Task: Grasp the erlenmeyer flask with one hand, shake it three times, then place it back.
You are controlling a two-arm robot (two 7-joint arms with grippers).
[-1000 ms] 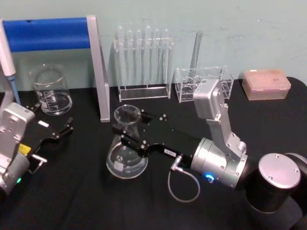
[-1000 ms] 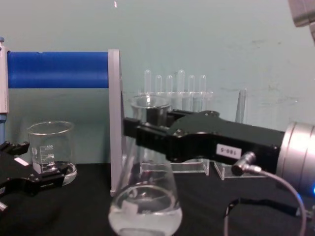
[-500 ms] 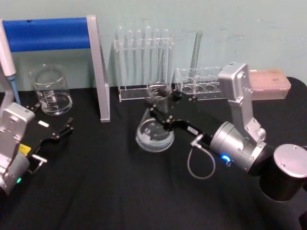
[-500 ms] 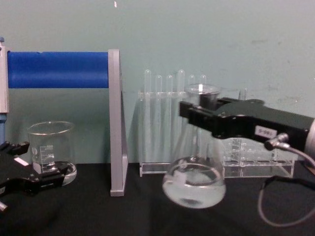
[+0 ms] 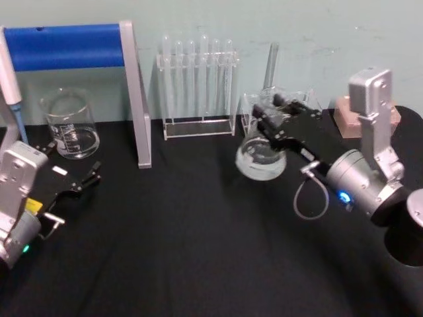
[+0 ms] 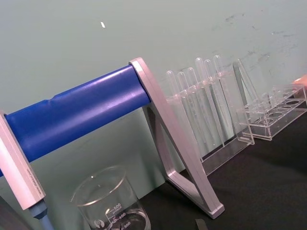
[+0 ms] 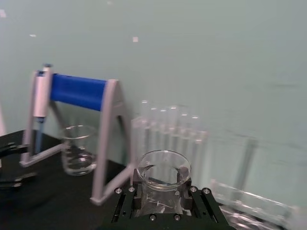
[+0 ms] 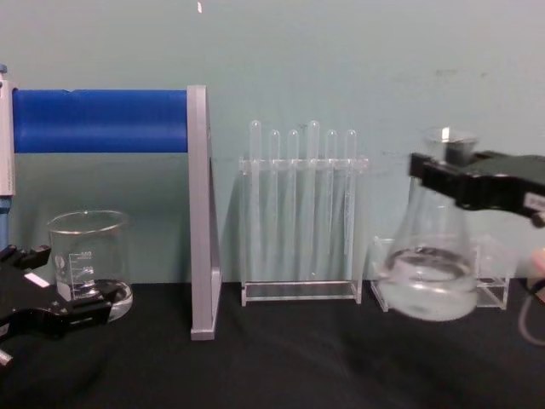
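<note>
Clearly, right end effector [image 8: 444, 175] grips the erlenmeyer flask [image 8: 430, 277] by its neck.

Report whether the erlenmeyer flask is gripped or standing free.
Gripped. The right gripper is shut on the erlenmeyer flask at its neck, jaws on either side just below the rim.

A second ago the right gripper [image 5: 269, 112] held the flask [image 5: 260, 158] up, near the stand's post [image 5: 135, 92], with its base clear of the bench [image 5: 165, 238]. Half a second ago it was in front of the tube rack [image 5: 197, 86]. Now it has swung farther to the robot's right. The flask hangs clear of the bench in front of the low rack [image 8: 494, 273], and the right wrist camera covers part of the pink box [image 5: 341, 112].
</note>
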